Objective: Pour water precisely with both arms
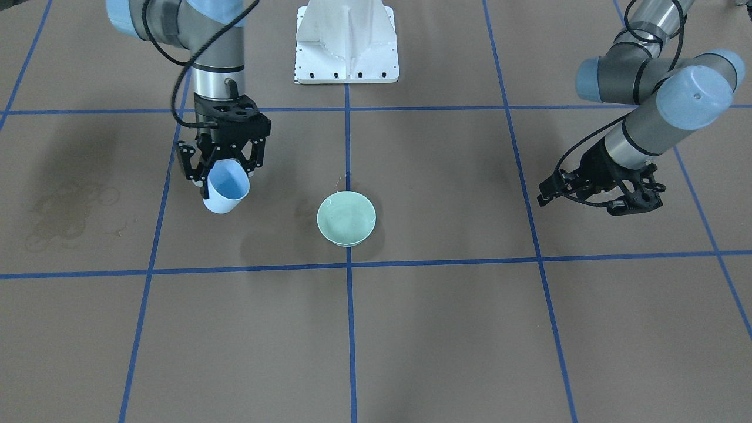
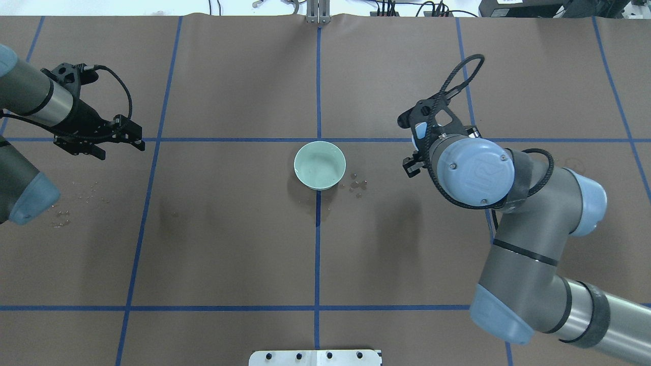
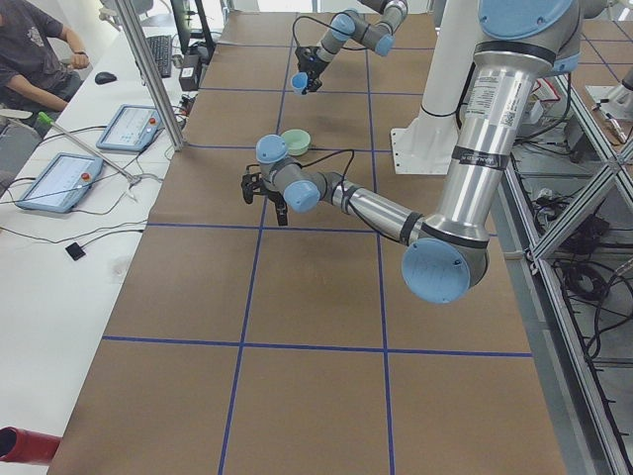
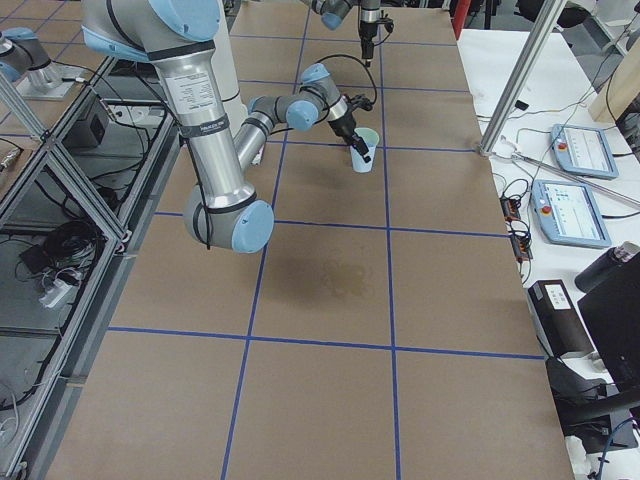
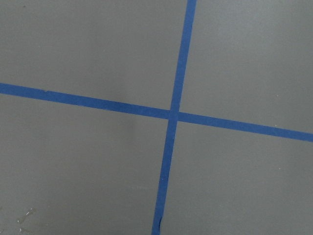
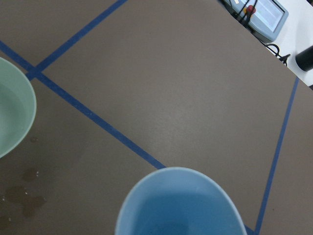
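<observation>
A pale green bowl [image 1: 346,218] stands mid-table on a blue tape line; it also shows in the overhead view [image 2: 319,165] and at the right wrist view's left edge [image 6: 12,112]. Water shows as a faint sheen in it, and as small drops [image 2: 357,185] on the table beside it. My right gripper [image 1: 226,167] is shut on a light blue cup [image 1: 226,189], tilted and raised above the table, apart from the bowl on its right-arm side. The cup's inside [image 6: 178,215] fills the lower right wrist view. My left gripper [image 2: 122,145] is open and empty, far on the other side.
The white pedestal base [image 1: 346,41] stands at the robot's edge. Blue tape lines [image 5: 171,115] cross the brown table cover. Dried water rings [image 1: 64,211] and small drops [image 2: 63,213] mark the cover. A side bench with tablets [image 3: 129,124] and a seated person [image 3: 30,49] lies beyond.
</observation>
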`<state>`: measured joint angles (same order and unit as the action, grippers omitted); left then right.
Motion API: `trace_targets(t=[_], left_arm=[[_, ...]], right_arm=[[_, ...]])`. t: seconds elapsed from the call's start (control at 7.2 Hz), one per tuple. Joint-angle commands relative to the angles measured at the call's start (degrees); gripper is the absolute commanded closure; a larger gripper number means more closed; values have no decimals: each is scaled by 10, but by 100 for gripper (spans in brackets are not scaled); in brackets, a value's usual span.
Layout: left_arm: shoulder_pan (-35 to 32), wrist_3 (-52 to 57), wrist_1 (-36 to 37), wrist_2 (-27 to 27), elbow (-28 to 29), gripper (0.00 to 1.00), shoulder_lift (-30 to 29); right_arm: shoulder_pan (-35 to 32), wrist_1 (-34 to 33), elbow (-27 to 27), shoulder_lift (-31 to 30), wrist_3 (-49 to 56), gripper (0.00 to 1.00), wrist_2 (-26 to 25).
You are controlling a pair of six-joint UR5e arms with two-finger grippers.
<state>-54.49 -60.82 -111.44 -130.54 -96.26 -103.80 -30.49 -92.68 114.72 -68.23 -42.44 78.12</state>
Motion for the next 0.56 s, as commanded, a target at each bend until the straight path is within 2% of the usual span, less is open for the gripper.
trace_targets(t=[0.0, 0.28, 0.42], left_arm=[[0, 0, 0, -1, -2, 1, 0], [0, -1, 0, 0, -3, 1, 1], [-1, -4, 0, -1, -7, 1, 1]], right_arm=[[-41, 37, 24, -57, -65, 100, 56], [-68, 233, 21, -199, -70, 100, 70], [-80, 292, 14, -247, -86, 100, 72]])
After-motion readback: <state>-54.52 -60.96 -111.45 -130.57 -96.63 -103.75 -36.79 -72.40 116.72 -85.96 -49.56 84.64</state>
